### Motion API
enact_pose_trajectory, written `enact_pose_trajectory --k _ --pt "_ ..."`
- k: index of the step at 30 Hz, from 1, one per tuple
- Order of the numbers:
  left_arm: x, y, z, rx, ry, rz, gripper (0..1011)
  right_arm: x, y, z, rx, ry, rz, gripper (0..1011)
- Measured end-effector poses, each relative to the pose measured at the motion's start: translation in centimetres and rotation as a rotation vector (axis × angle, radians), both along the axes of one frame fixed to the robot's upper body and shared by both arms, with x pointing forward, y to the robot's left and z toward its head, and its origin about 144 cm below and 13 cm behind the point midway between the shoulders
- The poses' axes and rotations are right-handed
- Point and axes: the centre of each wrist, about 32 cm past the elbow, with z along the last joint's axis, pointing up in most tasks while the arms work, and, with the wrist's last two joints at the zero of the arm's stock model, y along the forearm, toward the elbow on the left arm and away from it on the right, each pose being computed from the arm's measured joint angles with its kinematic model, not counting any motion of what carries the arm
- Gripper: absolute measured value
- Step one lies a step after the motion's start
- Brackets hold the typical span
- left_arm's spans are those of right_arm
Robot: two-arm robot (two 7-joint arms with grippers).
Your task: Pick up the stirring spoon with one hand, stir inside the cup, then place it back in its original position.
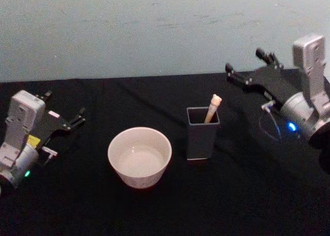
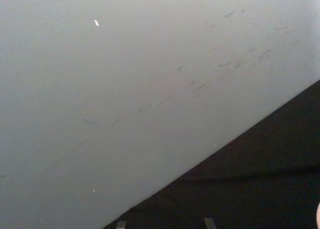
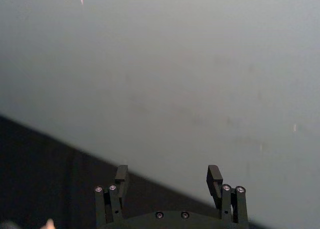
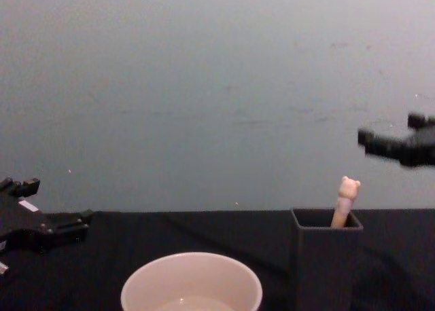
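Chest view reveals the stirring spoon [image 4: 344,201]'s bear head above its holder [image 4: 326,267].

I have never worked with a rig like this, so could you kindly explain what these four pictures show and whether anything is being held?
This is a robot with two arms, each ending in a gripper. One picture looks down from its head, one looks across the table from its chest, and two come from cameras on its wrists, which here face mostly the pale wall.

On the black table stand a cream cup and, to its right, a dark square holder. The stirring spoon stands in the holder, its little bear head poking out at the top.

The left gripper rests low at the table's left side. The right gripper hangs raised at the right, its fingers spread apart. Both are open and hold nothing; the spoon is untouched.
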Motion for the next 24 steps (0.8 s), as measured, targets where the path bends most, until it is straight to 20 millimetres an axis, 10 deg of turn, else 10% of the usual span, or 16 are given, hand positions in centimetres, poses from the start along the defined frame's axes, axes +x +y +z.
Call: enact_pose_trajectory --k 24 --pt "0.0 0.0 0.0 0.000 0.000 0.000 1001 -0.3 0.7 -3.7 -0.073 0.147 -0.014 1002"
